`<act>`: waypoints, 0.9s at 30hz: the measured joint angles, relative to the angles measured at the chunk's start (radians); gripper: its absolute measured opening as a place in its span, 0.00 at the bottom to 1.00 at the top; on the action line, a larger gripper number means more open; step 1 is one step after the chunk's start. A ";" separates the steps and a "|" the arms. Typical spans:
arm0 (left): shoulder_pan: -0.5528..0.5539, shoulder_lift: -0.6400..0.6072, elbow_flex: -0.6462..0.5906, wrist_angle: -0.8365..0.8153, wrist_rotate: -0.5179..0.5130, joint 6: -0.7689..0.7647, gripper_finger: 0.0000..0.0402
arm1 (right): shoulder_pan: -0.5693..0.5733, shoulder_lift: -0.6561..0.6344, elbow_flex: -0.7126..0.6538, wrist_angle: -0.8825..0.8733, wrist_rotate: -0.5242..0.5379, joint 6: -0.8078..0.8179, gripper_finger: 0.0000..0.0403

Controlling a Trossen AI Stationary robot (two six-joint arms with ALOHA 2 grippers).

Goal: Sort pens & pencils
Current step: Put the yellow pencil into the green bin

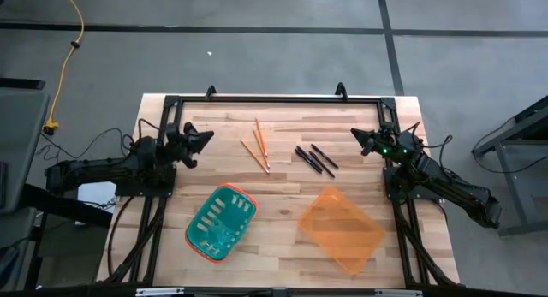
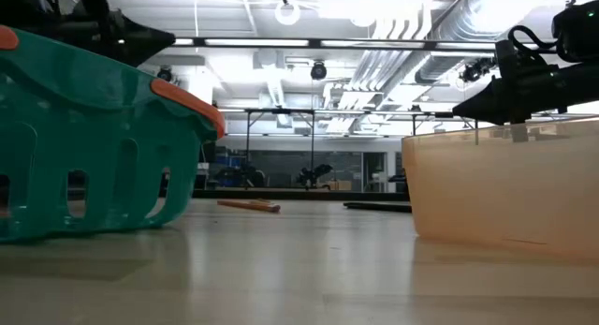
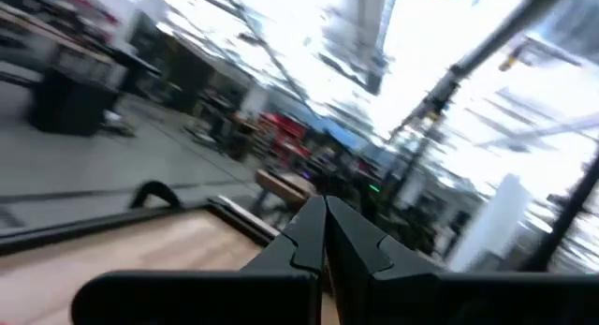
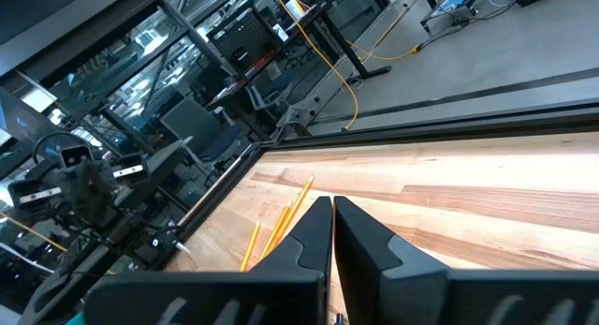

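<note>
- Pens lie loose on my table, four black sticks fanned together right of centre, towards the far edge; nothing holds them.
- Pencils, three orange ones, lie in their own fan just left of the pens, close by but apart from them.
- Both containers sit on the near half, well apart from the sticks: the teal basket under the pencils' side, the orange bin under the pens' side. From above I see no stick in either.
- My judgement: sorting has not started. All seven pieces are left to move, and which container takes which kind is not shown.
- My left gripper hangs at the table's left edge, beside the pencils, its fingers pressed together on nothing.
- My right gripper hangs at the right edge near the pens, its fingers likewise closed and empty.
</note>
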 joint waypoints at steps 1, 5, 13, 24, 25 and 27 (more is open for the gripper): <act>0.000 0.000 0.000 -0.003 -0.032 0.000 0.00 | 0.000 0.000 0.000 0.000 0.000 0.000 0.02; 0.000 0.042 0.053 -0.160 -0.100 -0.018 0.00 | 0.000 0.000 0.000 0.000 0.000 0.000 0.02; 0.000 0.277 0.193 -0.332 -0.079 -0.024 0.00 | 0.000 0.000 0.000 0.000 0.000 0.000 0.02; 0.000 0.684 0.393 -0.423 0.018 0.004 0.02 | 0.000 0.000 0.000 0.000 0.000 0.000 0.02; 0.000 0.717 0.413 -0.434 0.018 0.007 0.03 | 0.000 0.000 0.000 0.000 0.000 0.000 0.02; 0.000 0.781 0.449 -0.454 0.019 0.009 0.07 | 0.000 0.000 0.000 0.000 0.000 0.000 0.02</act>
